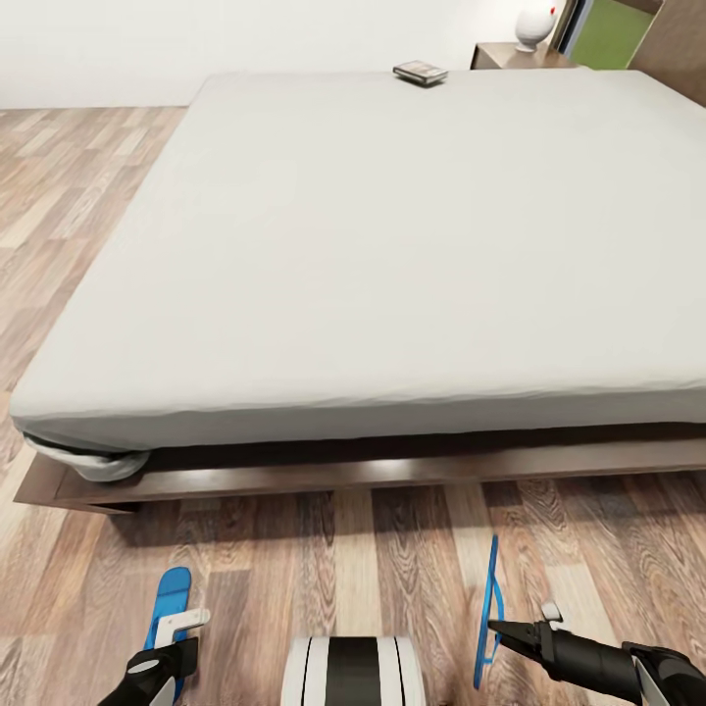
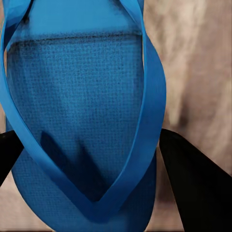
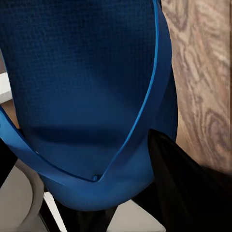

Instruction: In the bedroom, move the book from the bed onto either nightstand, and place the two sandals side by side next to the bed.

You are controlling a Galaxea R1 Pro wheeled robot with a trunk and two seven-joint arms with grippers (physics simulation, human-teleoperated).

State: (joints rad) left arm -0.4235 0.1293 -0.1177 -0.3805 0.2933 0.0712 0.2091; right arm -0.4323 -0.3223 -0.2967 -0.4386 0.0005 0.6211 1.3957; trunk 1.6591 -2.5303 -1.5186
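The white bed [image 1: 392, 245] on its dark wooden frame stretches ahead of me. The book [image 1: 420, 73] lies flat near the mattress's far edge. Beyond it stands the nightstand [image 1: 510, 54]. One blue sandal [image 1: 172, 591] [image 2: 82, 121] lies level, low over the floor at the near left. My left gripper [image 1: 175, 632] has a finger against each of its side edges. The other blue sandal [image 1: 487, 608] [image 3: 92, 96] is turned on its edge at the near right, with my right gripper [image 1: 502, 628] shut on it.
Wood-plank floor [image 1: 373, 559] runs between me and the bed frame and along the bed's left side. A white rounded object [image 1: 534, 27] stands on the nightstand. A crumpled sheet corner [image 1: 98, 461] hangs at the frame's near left corner. My base [image 1: 353, 672] shows at the lower edge.
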